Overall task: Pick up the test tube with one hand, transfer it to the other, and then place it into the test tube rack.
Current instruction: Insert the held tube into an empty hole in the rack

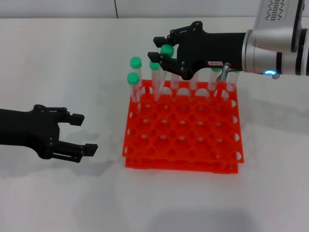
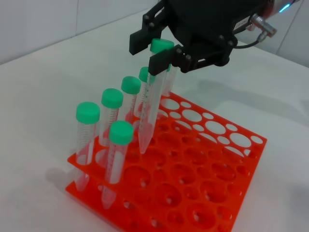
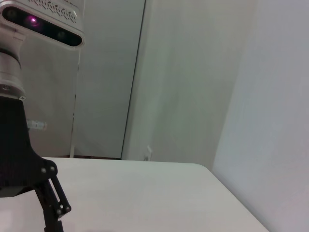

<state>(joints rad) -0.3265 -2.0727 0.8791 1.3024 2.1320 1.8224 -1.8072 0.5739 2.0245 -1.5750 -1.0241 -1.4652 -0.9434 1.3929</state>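
Right gripper (image 1: 161, 48): clamped just under the green cap of the test tube (image 2: 150, 108).
Tube: upright, tip in the air above the orange rack (image 1: 227, 162).
Handling: likely light, stiff, slick; grip below cap.
Left gripper (image 1: 84, 134): fingers apart, beside rack.

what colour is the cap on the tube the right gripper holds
Green; the test tube cap shows best in the left wrist view.
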